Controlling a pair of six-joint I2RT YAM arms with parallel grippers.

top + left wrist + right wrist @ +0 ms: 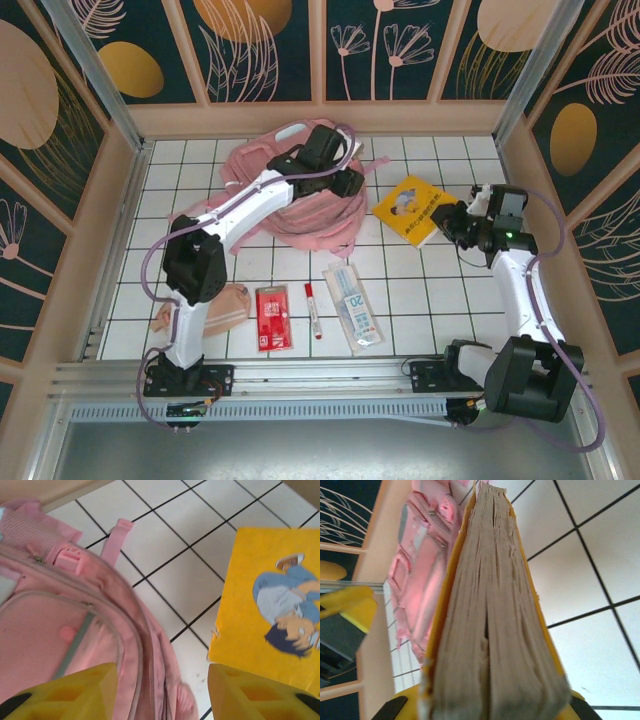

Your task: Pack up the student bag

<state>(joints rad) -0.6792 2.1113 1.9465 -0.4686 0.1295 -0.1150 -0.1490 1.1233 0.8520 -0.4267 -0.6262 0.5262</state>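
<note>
The student bag (300,215), a large light-pink backpack, lies at the back centre of the tiled table. My left gripper (347,183) hovers over its right side. In the left wrist view its yellow fingers (65,692) stand open, with the bag's (55,630) zipped edge below the gap and nothing held. A yellow book (412,207) with a cartoon cover lies tilted just right of the bag. My right gripper (453,223) is shut on its near right edge. The right wrist view looks along the book's page edges (495,610) toward the bag (425,565).
Near the front edge lie a peach-pink pouch (232,303), a red packet (272,317), a red-capped marker (313,308) and a clear packet marked 20 (354,305). Wooden walls (120,200) ring the table. The book (270,595) lies close beside the left fingers.
</note>
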